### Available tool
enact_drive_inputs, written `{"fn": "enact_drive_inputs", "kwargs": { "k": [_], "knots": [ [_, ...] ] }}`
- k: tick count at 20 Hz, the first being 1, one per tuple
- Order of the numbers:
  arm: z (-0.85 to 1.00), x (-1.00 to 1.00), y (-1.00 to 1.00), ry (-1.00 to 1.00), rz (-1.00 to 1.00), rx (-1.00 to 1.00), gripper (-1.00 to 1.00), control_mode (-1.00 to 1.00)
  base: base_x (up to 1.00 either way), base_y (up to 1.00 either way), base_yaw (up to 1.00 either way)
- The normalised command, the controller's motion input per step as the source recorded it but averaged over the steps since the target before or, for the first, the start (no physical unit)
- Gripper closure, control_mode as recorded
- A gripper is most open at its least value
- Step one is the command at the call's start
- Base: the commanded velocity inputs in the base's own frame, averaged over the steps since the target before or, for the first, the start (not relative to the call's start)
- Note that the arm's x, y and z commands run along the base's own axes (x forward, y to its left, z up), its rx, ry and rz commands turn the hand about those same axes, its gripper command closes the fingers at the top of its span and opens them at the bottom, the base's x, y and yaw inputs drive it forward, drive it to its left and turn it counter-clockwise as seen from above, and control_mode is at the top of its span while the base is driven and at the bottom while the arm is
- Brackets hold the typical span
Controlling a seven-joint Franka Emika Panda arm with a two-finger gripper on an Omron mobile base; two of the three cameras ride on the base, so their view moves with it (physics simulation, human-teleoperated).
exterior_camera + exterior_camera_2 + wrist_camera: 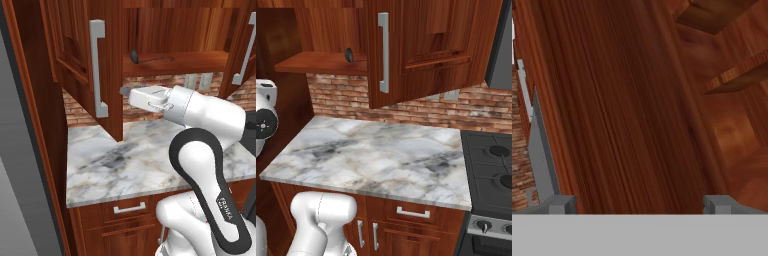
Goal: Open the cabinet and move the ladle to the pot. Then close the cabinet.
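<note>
1. Nearest the left base camera, the white arm with dark joints rises from the lower right; the word "FRANKA" can be read on its dark lower band.
2. The two-finger gripper points at the inner face of the left door, its jaws spread wide with nothing between them; the hand view shows both grey fingertips far apart against the wood grain.
3. The grey-veined white marble counter lies below, over low base cabinets with short silver pulls.
4. The right base view adds the black stove with its burners and knobs, just right of the counter.
5. The reddish-brown wooden wall cabinet hangs above, both doors swung open, each with a long vertical silver bar handle.
6. The slim dark ladle lies on the cabinet's lowest board, bowl to the left in the left base view; the right base view shows its round bowl at the board's edge.
7. Farthest, a red brick wall backs the counter.
</note>
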Motion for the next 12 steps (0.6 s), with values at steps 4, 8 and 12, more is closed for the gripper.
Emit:
{"fn": "enact_drive_inputs", "kwargs": {
  "k": [4,8,12],
  "knots": [
    [-0.02,0.03,0.00,0.02,0.00,-0.01,-1.00,-1.00,0.00,0.00,0.00],
    [0.00,0.23,-0.03,0.17,0.00,-0.02,-1.00,-1.00,0.00,0.00,0.00],
    [0.00,0.36,-0.44,0.27,0.00,-0.05,-1.00,-1.00,0.00,0.00,0.00]
  ]
}}
